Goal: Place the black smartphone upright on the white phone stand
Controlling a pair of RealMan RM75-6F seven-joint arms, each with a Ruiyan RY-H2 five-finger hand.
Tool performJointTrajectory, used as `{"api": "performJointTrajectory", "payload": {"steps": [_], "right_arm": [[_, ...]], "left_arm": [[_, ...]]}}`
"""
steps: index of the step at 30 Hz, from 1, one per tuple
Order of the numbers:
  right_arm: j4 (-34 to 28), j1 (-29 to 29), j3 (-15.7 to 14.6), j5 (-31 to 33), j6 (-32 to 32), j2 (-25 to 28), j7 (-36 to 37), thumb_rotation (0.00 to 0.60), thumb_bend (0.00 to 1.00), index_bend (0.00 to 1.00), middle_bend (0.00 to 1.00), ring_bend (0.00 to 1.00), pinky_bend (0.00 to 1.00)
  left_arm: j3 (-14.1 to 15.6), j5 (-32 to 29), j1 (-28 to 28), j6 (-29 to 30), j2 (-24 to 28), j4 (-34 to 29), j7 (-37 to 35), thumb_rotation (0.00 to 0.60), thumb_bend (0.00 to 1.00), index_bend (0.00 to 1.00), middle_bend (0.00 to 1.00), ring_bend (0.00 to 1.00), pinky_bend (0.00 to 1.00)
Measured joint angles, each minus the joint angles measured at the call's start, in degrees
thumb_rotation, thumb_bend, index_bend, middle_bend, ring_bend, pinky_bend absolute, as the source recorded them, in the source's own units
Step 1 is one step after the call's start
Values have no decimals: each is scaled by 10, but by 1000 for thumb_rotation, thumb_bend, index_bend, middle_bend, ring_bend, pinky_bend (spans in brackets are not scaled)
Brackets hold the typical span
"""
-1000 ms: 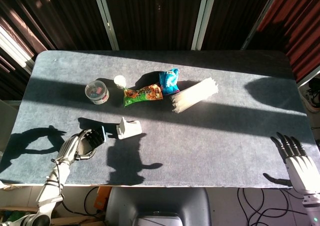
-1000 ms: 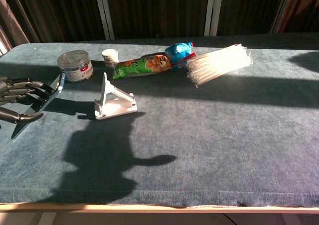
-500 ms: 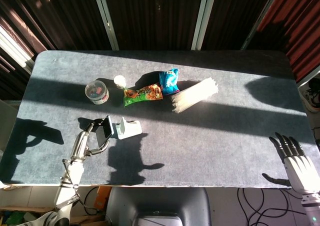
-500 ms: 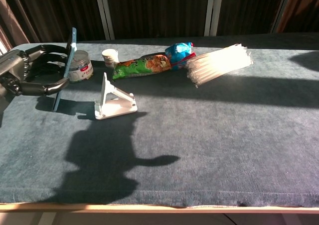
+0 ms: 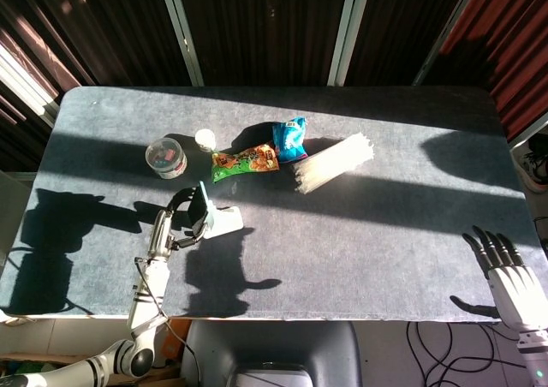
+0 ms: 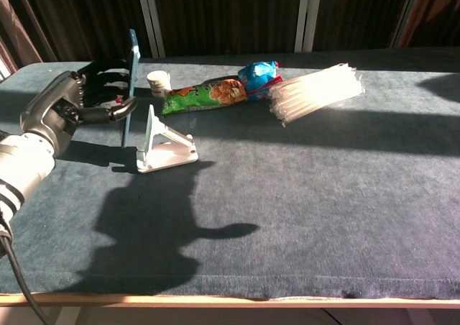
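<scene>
A black smartphone (image 6: pixel 129 88) is held upright and edge-on in the left robot hand (image 6: pixel 86 98), just beside the white phone stand (image 6: pixel 164 147) on the grey-blue table (image 6: pixel 323 195). The phone is gripped between the thumb on its near side and the curled fingers (image 6: pixel 108 77) on its far side, and in the chest view its lower edge is seen raised above the table, close to the stand's upright back plate but not seated on it. In the head view the same phone (image 5: pixel 201 211) is seen as a thin bluish strip in the left robot hand (image 5: pixel 180 220), right at the stand's (image 5: pixel 223 222) left end. Phone and stand are not touching, as the chest view shows.

The right robot hand (image 5: pixel 511 276) is seen only in the head view, at the table's near right corner, well apart from everything else; its fingers are spread and nothing is held in it.

Behind the stand, a row of items is laid across the sunlit part of the table: a round lidded jar (image 5: pixel 166 157), mostly hidden behind the left robot hand in the chest view; a small white cup (image 6: pixel 158 82); a green snack bag (image 6: pixel 205 95); a blue snack bag (image 6: pixel 257 73) touching the green one; and a bundle of clear plastic straws (image 6: pixel 316 91) lying at an angle to the right. Long shadows of the arms are cast across the cloth.
</scene>
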Motion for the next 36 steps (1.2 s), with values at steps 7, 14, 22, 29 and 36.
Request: {"api": "performJointTrajectory", "payload": {"steps": [7,14,22,29,36], "right_arm": [[0,1,0,1,-3,0,-1,600,180,0,0,0,0],[0,0,0,1,1,1,2,600,180,0,0,0,0],[4,-3,-1,-1,6,5,16,600,179,0,0,0,0],[5,-5,-1,-2,8,7,21,600,179,0,0,0,0],[7,-7,-1,-2,12,9,29,600,180,0,0,0,0]], "left_arm": [[-13,-10,-10,-2,-26,39,-35,600,365,794,1000,622,118],[-11,2,-20,16,-67,104,-67,600,370,797,1000,618,112],[-4,12,-28,23,-100,157,-125,600,371,798,1000,612,96],[0,19,-34,26,-119,190,-152,600,371,801,1000,604,90],[3,22,-42,24,-139,233,-173,600,370,803,999,602,90]]}}
